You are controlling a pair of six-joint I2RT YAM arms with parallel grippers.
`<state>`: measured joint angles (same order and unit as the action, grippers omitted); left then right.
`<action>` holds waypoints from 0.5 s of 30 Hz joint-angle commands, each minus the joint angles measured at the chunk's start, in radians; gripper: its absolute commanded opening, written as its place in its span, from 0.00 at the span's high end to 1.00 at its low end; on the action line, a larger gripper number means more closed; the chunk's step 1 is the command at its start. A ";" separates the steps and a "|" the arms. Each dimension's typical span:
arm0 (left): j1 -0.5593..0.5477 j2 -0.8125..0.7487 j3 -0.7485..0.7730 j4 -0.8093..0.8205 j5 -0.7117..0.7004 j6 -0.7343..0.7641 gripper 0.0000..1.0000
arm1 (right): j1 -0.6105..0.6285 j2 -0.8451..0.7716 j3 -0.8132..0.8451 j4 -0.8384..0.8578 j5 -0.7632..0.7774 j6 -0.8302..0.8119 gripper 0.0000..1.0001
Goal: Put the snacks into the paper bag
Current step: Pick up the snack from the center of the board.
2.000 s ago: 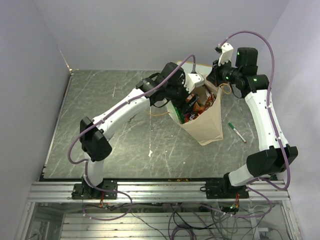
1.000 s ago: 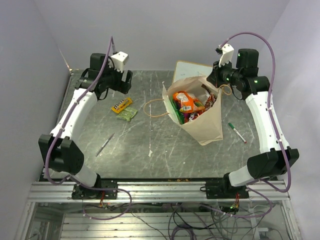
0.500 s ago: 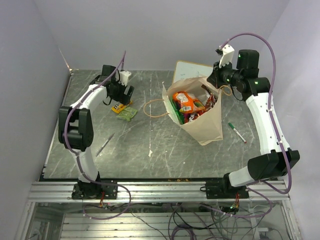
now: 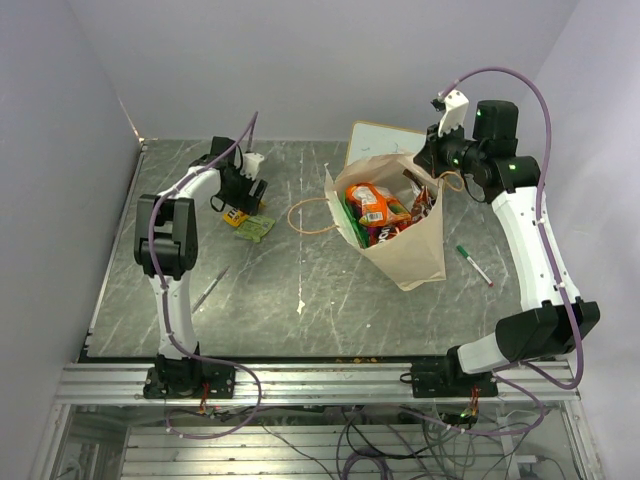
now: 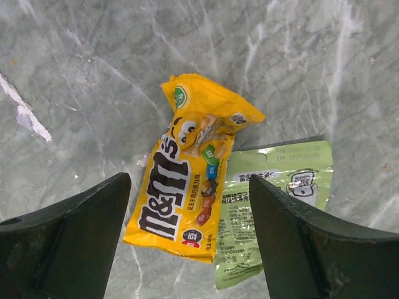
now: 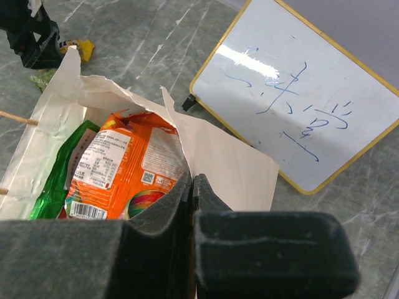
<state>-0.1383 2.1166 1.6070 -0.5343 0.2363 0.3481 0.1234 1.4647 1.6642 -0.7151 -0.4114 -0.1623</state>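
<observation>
Left side first. I have the left gripper (image 5: 188,180) hanging low over the table (image 4: 330,295), fingers (image 5: 81,230) released and spread wide, nothing in them. Straight below the gap between the fingers lies a yellow packet (image 5: 181,199), flat on the stone, its crumpled top end pointing away from the fingertips. A pale green packet (image 5: 274,205) lies just beside the right fingertip, its edge tucked slightly under the yellow one. Neither packet touches the fingers as far as I can see. Nearer the arm bases, well clear of that gripper, lies a thin pen (image 4: 210,290). Moving right, the paper bag (image 4: 410,250) stands open mid-table, one cord handle (image 4: 305,215) looped out on the stone toward the left gripper. Inside, just ahead of the right fingers, I see an orange packet (image 6: 118,168) with a bright green packet (image 6: 56,180) beside it. The right gripper (image 6: 191,187) is clenched on the bag's far rim, paper pinched between the closed fingers. Beyond those fingertips a whiteboard (image 6: 305,106) stands propped up on the table. A green-capped pen (image 4: 474,265) lies right of the bag.
</observation>
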 commanded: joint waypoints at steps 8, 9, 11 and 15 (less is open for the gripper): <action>0.012 0.033 0.017 -0.005 0.061 0.017 0.37 | -0.006 -0.036 -0.028 0.016 -0.003 -0.006 1.00; 0.012 0.031 0.017 -0.004 0.058 0.020 0.40 | -0.006 -0.037 -0.031 0.017 -0.003 -0.006 1.00; 0.012 0.029 0.025 -0.012 0.049 0.026 0.46 | -0.006 -0.041 -0.036 0.018 -0.006 -0.006 1.00; 0.012 -0.003 0.042 -0.033 0.049 0.041 0.56 | -0.007 -0.048 -0.048 0.024 -0.005 -0.008 1.00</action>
<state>-0.1326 2.1563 1.6161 -0.5426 0.2558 0.3637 0.1234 1.4513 1.6409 -0.6956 -0.4118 -0.1654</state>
